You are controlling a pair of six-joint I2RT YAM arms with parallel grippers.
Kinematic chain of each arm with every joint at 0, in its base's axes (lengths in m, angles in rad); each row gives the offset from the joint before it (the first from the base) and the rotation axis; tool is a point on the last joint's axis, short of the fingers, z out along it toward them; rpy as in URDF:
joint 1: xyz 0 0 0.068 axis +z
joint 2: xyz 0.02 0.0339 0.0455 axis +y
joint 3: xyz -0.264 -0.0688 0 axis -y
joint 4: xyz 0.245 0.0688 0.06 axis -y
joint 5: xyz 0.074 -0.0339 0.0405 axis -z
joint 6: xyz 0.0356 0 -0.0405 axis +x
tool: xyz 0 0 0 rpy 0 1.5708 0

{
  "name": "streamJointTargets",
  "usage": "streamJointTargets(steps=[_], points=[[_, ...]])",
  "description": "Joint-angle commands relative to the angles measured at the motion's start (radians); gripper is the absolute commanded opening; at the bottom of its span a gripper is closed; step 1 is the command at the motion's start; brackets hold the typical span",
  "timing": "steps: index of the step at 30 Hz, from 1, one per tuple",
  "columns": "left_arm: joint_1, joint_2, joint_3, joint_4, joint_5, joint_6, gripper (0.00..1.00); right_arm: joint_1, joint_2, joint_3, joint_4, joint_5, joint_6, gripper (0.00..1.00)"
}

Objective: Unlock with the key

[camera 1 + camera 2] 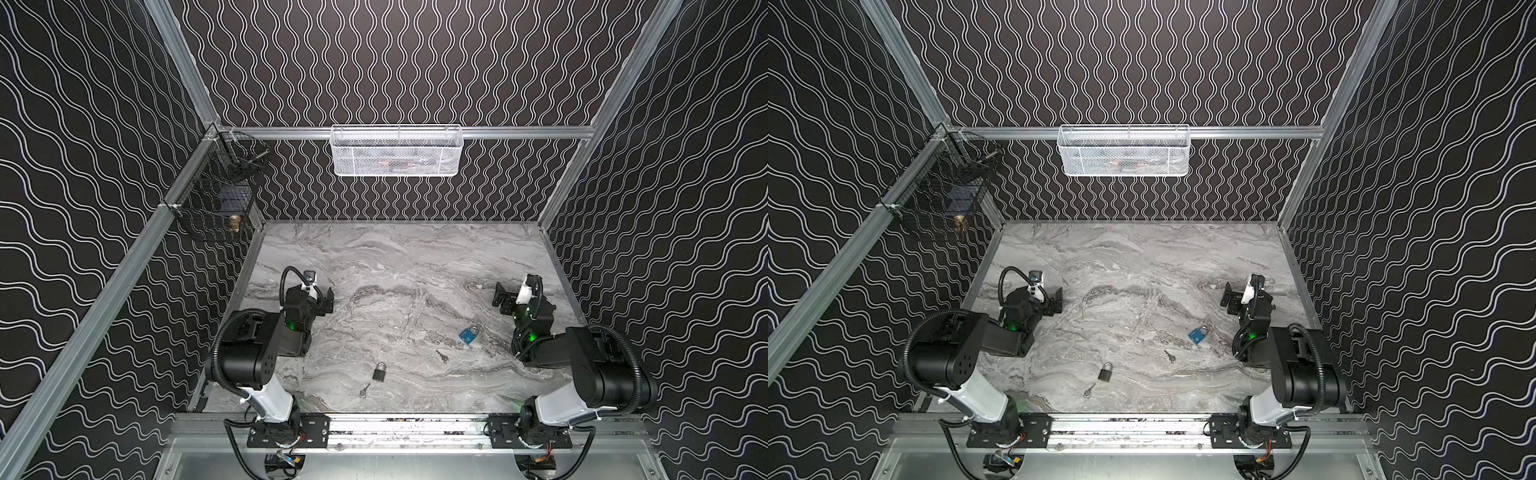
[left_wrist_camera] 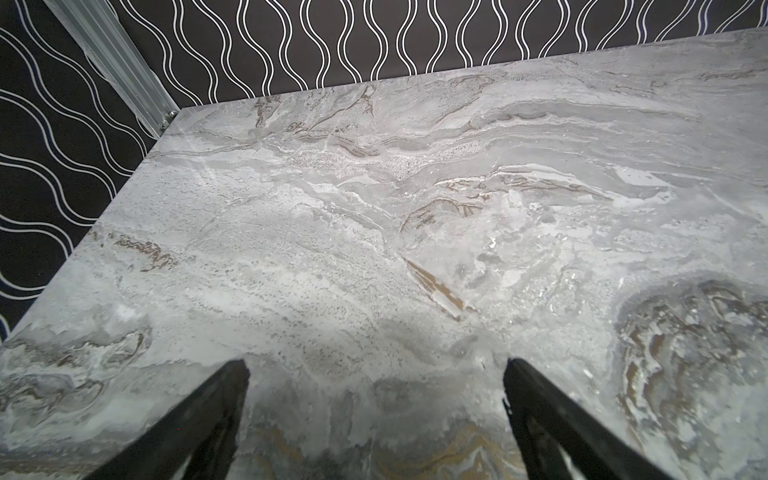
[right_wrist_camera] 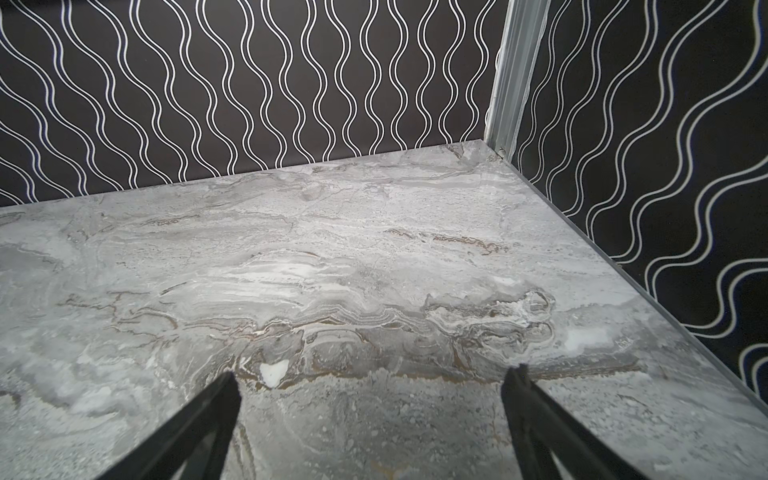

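Observation:
In both top views a black padlock (image 1: 379,371) (image 1: 1105,371) lies near the marble table's front, with a small key (image 1: 365,390) (image 1: 1089,390) just in front of it. Further right lies a blue padlock (image 1: 468,334) (image 1: 1198,335), and a second key (image 1: 441,355) (image 1: 1170,356) rests to its front left. My left gripper (image 1: 328,301) (image 2: 376,370) hovers open at the table's left, well behind the black padlock. At the right side my right gripper (image 1: 500,301) (image 3: 374,376) is open, behind the blue padlock. Both wrist views show only bare marble between the fingers.
A white mesh basket (image 1: 397,151) hangs on the back rail. A black wire basket (image 1: 216,199) holding small items hangs on the left rail. Patterned walls enclose the marble table (image 1: 415,257) on three sides; the arm bases sit along the front rail.

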Motion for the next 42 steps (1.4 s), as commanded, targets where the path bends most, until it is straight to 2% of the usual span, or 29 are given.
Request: streamJointTargets(steps=[1, 11, 15, 23, 29, 34, 37, 40, 42], points=[[0.001, -0.003, 0.004, 0.016, 0.005, 0.022, 0.99, 0.001, -0.002, 0.0, 0.047, -0.005, -0.011, 0.99], [0.001, -0.005, 0.001, 0.021, 0.0, 0.025, 0.99, 0.001, -0.004, -0.004, 0.055, -0.003, -0.013, 0.99], [0.001, -0.013, 0.002, 0.018, -0.007, 0.02, 0.99, 0.001, -0.041, -0.008, 0.035, 0.031, 0.003, 0.99], [0.001, -0.111, -0.005, -0.056, -0.002, 0.022, 0.99, 0.001, -0.15, 0.008, -0.102, 0.048, 0.023, 0.99], [0.001, -0.279, -0.004, -0.2, -0.02, -0.004, 0.99, 0.001, -0.264, 0.067, -0.319, 0.034, 0.087, 0.99], [0.002, -0.471, 0.009, -0.344, 0.028, -0.13, 0.99, -0.001, -0.386, 0.136, -0.531, -0.024, 0.184, 0.99], [0.003, -0.577, 0.004, -0.385, 0.065, -0.219, 0.99, -0.003, -0.44, 0.196, -0.696, -0.034, 0.313, 0.99], [0.003, -0.659, -0.003, -0.434, 0.027, -0.417, 0.99, -0.004, -0.472, 0.259, -0.895, -0.034, 0.469, 0.99], [0.002, -0.692, -0.016, -0.484, -0.01, -0.61, 0.99, -0.005, -0.485, 0.273, -0.969, -0.055, 0.542, 0.99]])
